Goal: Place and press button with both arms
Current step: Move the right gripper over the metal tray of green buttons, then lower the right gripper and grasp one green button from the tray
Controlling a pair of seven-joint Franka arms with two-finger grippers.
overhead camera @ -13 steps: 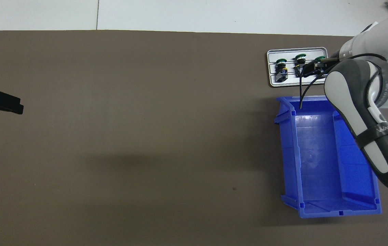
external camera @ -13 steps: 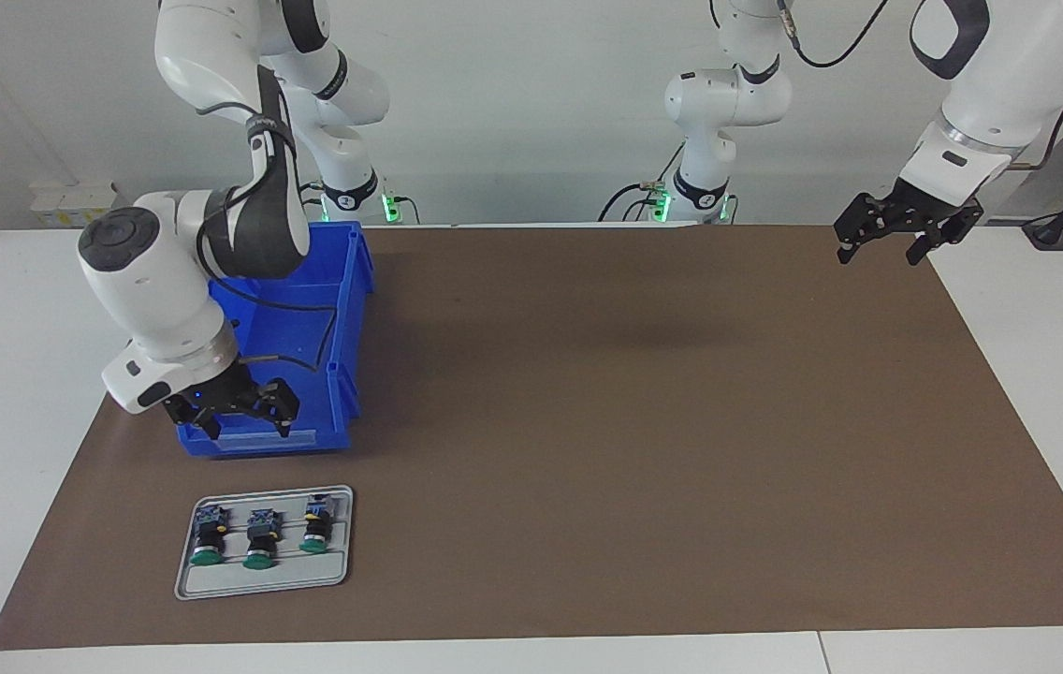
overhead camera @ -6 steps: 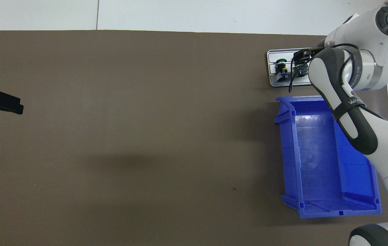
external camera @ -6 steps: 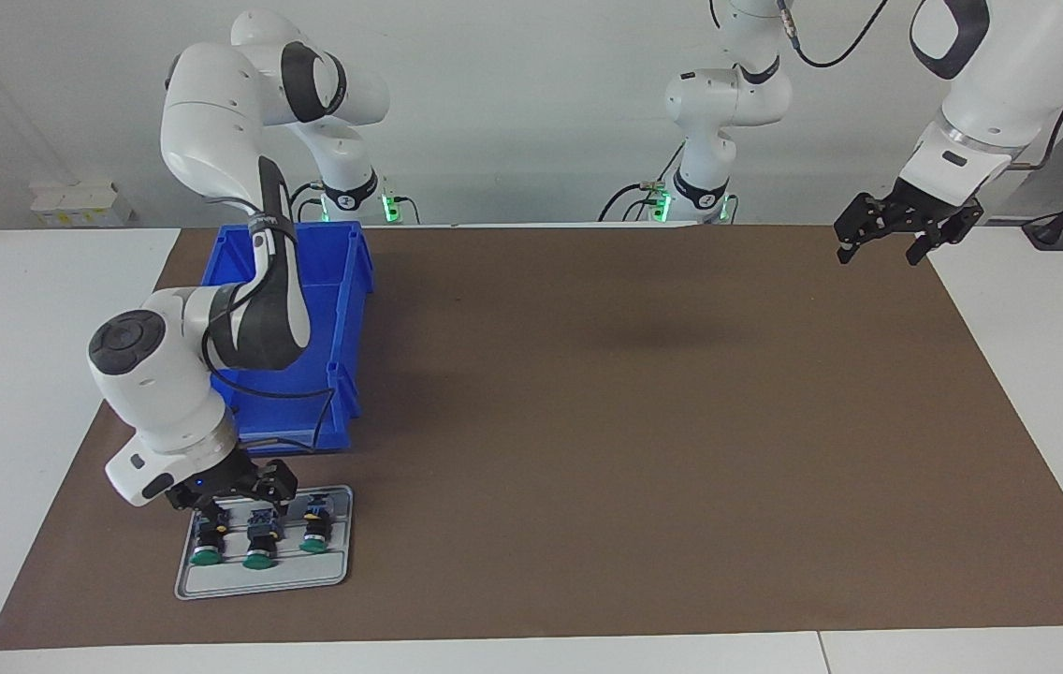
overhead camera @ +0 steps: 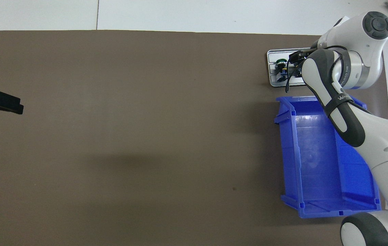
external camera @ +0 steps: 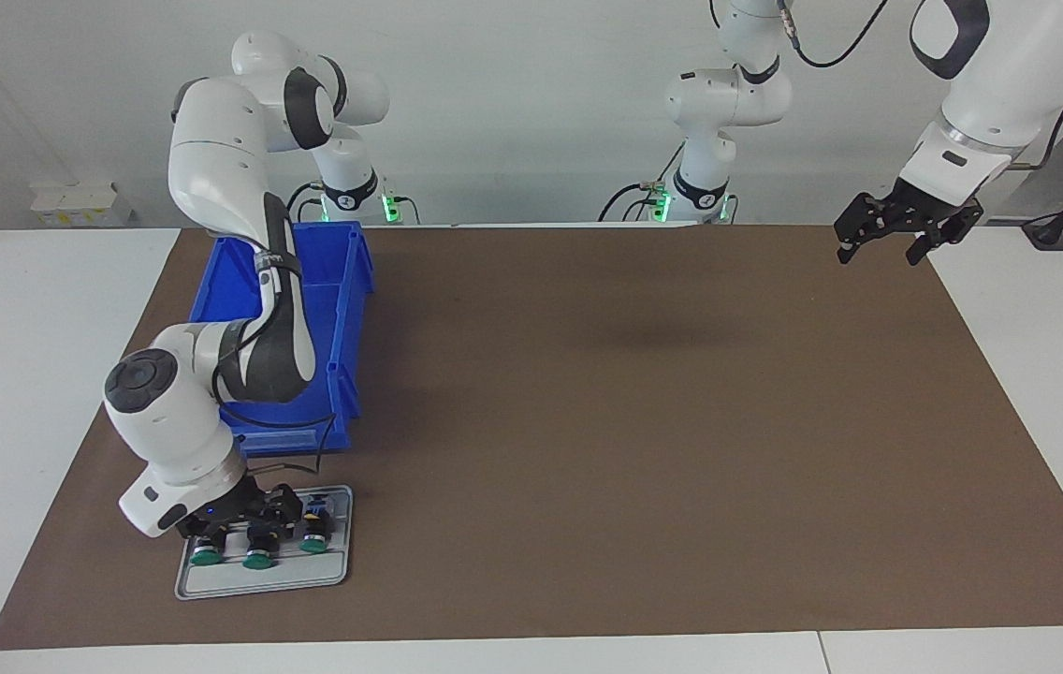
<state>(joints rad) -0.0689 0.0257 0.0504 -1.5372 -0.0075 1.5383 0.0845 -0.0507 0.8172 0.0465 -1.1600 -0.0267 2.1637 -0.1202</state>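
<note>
Right gripper low over the grey tray, fingers spread wide, nothing held. Three green-capped buttons lying in a row on the tray, just farther from the robots than the blue bin; middle button apparently under the gripper. Best to centre on one black body, clear of both neighbours, descend straight, close gently, lift vertically. Left gripper waiting aloft at its own end of the tabletop, fingers also wide.

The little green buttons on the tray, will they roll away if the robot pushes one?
Probably a bit. Each button lies on its side on the grey tray, and its round cap and body could roll. The boxy base should stop it rolling. The tray's raised rim would likely catch it. The open right gripper hovers over them.
</note>
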